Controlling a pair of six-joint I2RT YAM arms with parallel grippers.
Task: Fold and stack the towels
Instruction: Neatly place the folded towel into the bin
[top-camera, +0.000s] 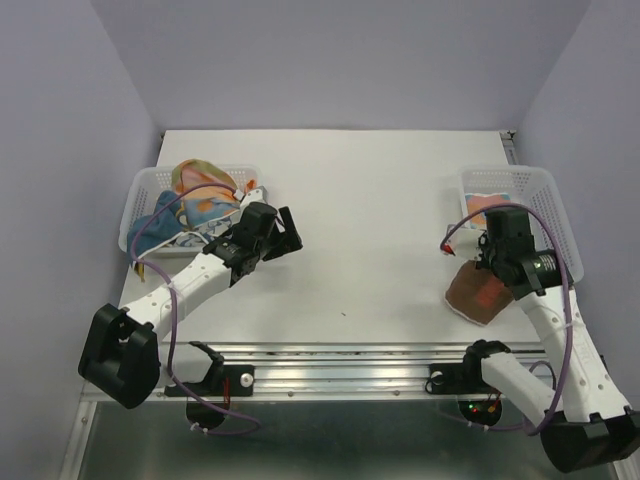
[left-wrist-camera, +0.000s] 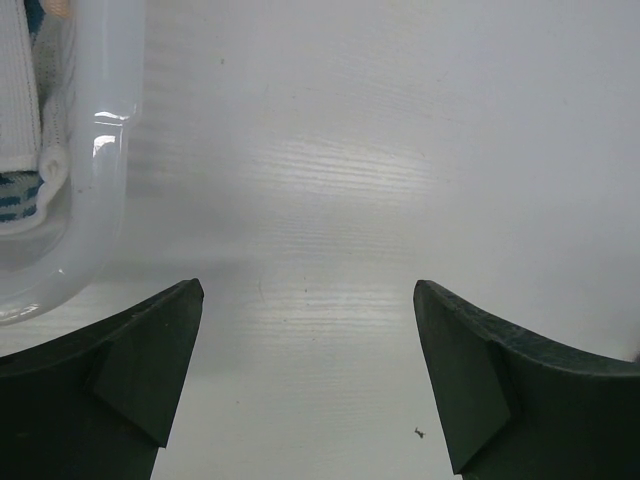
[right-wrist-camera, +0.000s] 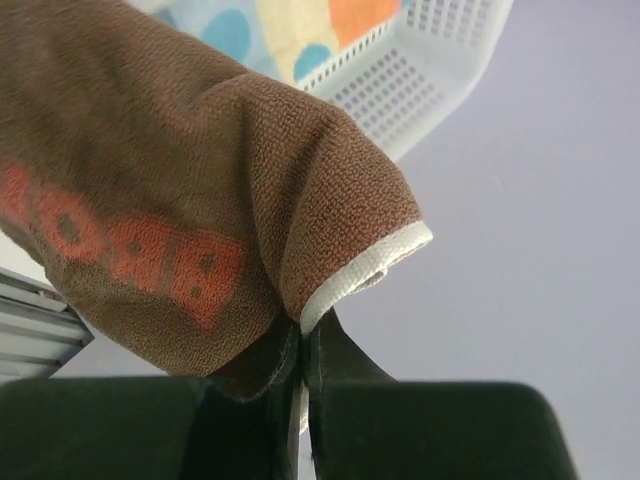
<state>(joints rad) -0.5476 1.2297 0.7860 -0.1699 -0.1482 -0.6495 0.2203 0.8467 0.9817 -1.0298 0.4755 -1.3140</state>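
A brown towel (top-camera: 476, 292) with red print hangs from my right gripper (top-camera: 487, 262), lifted off the table near the right basket. In the right wrist view the jaws are shut on the brown towel (right-wrist-camera: 180, 190) at its white-edged corner, at my right gripper (right-wrist-camera: 303, 335). A folded towel (top-camera: 488, 205) with orange and blue circles lies in the right basket. Several crumpled towels (top-camera: 195, 205) fill the left basket. My left gripper (top-camera: 283, 232) hovers open beside that basket, with bare table between its fingers (left-wrist-camera: 150, 350).
The white perforated left basket (top-camera: 140, 195) stands at the table's left edge; its rim (left-wrist-camera: 95, 150) shows in the left wrist view. The right basket (top-camera: 545, 200) stands at the right edge. A metal rail (top-camera: 350, 365) runs along the near side.
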